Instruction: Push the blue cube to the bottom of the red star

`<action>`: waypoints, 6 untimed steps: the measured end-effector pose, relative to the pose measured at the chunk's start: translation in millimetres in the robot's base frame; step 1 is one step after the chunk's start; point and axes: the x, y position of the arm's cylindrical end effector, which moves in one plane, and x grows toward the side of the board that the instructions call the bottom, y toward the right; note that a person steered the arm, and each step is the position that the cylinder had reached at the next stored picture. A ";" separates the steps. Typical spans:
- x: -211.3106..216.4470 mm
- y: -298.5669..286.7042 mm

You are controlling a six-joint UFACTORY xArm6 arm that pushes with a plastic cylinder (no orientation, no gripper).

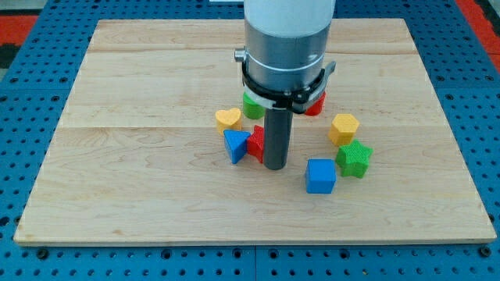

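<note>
Down near the board's middle, the rod's tip [273, 166] (no fingers, nothing gripped) sits against the red star [257, 144], with the blue cube [320, 176] lower right, presumably awaiting a leftward shove.

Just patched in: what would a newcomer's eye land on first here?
The big grey arm at the view's top centre, its dark rod ending with my tip right beside the red star. The blue cube sits apart at the view's lower right, touching the green star.
</note>
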 end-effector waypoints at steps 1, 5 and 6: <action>-11.8 0.5; 76.2 109.2; 54.9 142.1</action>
